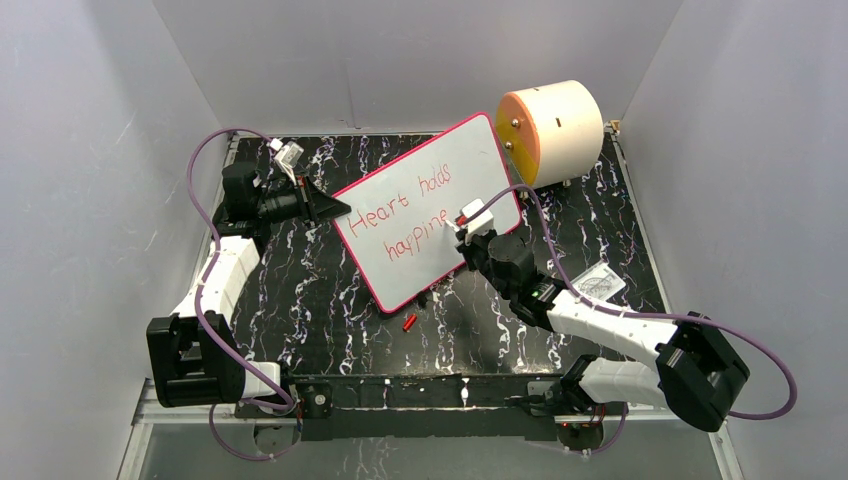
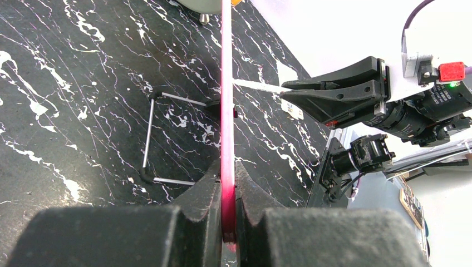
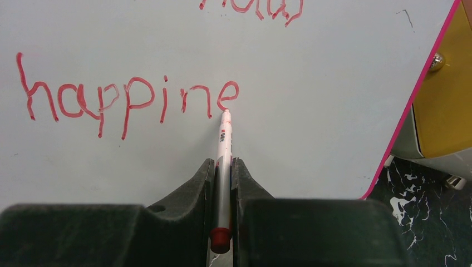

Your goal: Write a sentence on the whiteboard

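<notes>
Both arms at the whiteboard (image 1: 385, 272), marker tip on the writing.
A black, white-veined table (image 1: 300, 290) sits between plain pale walls (image 1: 90, 150), with a cream cylinder (image 1: 555, 130) at 1 o'clock and a small red cap (image 1: 409, 322) near the centre. The whiteboard stands mid-table, propped at a lean, its long axis running from 8 o'clock up to 2 o'clock. The sentence (image 1: 405, 215) slants the same way and reads "Heart holds" over "happine". The left arm rises along the 9 o'clock side and bends toward 3 o'clock, and the left gripper (image 1: 335, 207) is clamped on the board's pink rim. The right arm reaches from 5 o'clock toward 11 o'clock. The right gripper (image 1: 468, 235) is clenched on a white marker (image 3: 224, 139), whose tip touches the final "e".
</notes>
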